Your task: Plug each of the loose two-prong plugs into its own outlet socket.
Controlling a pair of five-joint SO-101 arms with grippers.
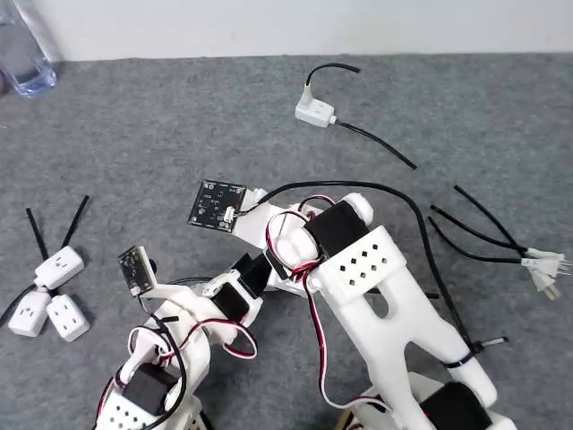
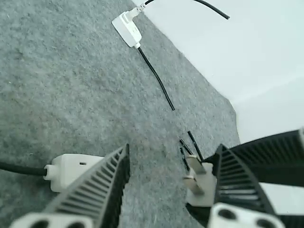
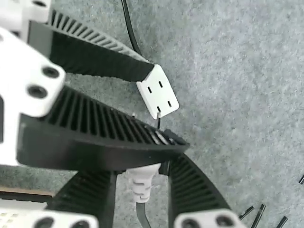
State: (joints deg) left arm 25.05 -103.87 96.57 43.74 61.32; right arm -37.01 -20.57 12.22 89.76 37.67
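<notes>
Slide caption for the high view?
Arms mid-frame, three outlet sockets to one side, loose plugs opposite, one plugged socket beyond.

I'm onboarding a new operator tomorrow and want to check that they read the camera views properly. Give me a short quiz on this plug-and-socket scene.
1. How many empty sockets lie clustered together on the left of the high view?
2. True or false: the lone socket farthest from the arms already has a plug in it.
3. In its own wrist view, the right gripper is closed on:
A) a screwdriver
B) a white plug
C) a battery

Key: 1. three; 2. true; 3. B
</notes>
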